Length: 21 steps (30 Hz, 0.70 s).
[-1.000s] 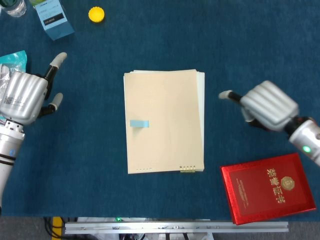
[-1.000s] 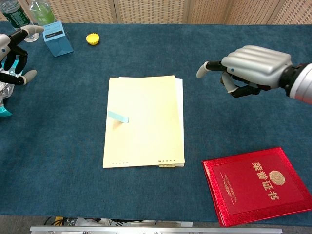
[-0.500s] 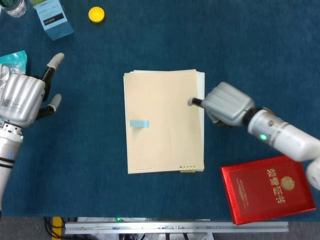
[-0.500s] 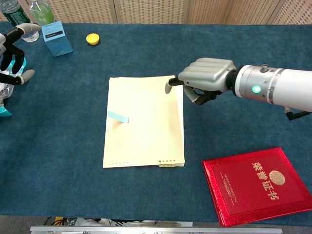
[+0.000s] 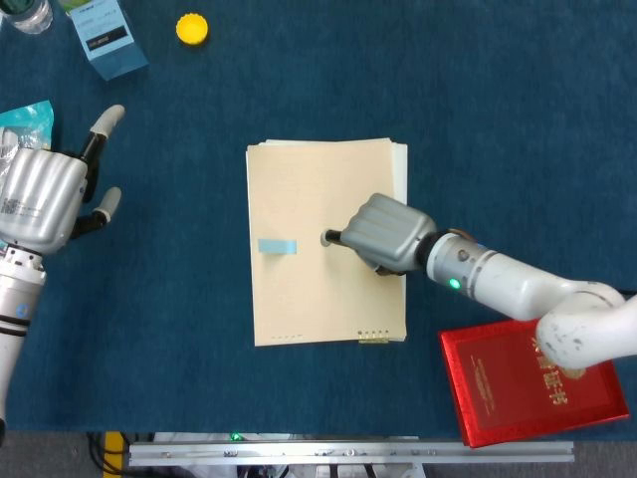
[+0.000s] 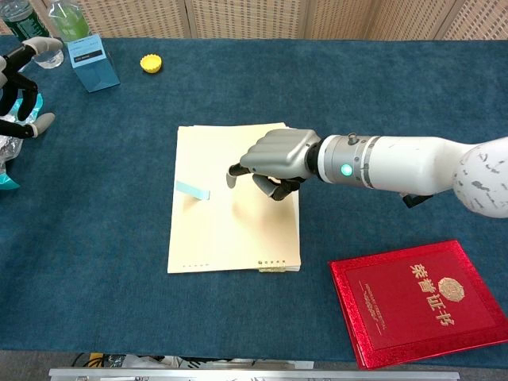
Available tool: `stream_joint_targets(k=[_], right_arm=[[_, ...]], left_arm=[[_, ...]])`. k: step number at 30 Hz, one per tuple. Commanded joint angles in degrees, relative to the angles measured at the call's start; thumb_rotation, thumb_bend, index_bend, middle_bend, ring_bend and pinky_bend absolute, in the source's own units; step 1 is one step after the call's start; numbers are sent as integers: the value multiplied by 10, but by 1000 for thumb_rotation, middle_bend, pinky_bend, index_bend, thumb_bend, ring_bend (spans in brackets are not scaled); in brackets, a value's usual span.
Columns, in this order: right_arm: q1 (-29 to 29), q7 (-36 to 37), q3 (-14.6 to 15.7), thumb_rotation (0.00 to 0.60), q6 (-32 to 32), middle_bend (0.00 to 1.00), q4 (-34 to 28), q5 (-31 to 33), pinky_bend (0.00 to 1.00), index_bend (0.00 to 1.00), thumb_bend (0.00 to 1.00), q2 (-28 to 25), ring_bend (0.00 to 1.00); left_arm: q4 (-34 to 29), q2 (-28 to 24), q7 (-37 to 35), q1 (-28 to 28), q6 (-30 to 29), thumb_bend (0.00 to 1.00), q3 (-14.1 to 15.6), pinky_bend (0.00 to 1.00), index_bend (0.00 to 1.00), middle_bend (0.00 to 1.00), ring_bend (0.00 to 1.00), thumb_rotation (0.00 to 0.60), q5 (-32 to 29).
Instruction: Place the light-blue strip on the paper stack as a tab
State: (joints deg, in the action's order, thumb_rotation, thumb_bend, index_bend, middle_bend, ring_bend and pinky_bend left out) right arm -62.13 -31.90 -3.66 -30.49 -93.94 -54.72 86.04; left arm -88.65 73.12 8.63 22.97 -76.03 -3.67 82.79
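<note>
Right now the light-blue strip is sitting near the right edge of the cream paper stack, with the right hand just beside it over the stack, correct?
Not quite. The head view shows the light-blue strip near the left edge of the cream paper stack, not the right. The right hand is beside it over the stack, as you said.

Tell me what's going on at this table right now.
A two-armed robot is working on a paper stack on the blue table. The light-blue strip already lies near the stack's left edge. The right hand is over the stack, fingers curled, one fingertip extended toward the strip but short of it, holding nothing. The left hand is off to the side, fingers apart and empty. A red book lies beside the stack.
</note>
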Motion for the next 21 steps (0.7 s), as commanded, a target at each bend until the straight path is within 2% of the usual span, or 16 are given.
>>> stream_joint_targets(k=[1,21], right_arm=[[-11,9,5,600,-2,1000,18,0,1000,231,1000,19,1000],[-39,68,9,600,-4,1000,88,-33,1000,232,1000,80,1000]], left_arm=[[-1,-1,-1,-2,-1,339,-1,809,61,739,742,600,0],[0,-6,-13,-10,2,339,-9,809,61,739,742,600,1]])
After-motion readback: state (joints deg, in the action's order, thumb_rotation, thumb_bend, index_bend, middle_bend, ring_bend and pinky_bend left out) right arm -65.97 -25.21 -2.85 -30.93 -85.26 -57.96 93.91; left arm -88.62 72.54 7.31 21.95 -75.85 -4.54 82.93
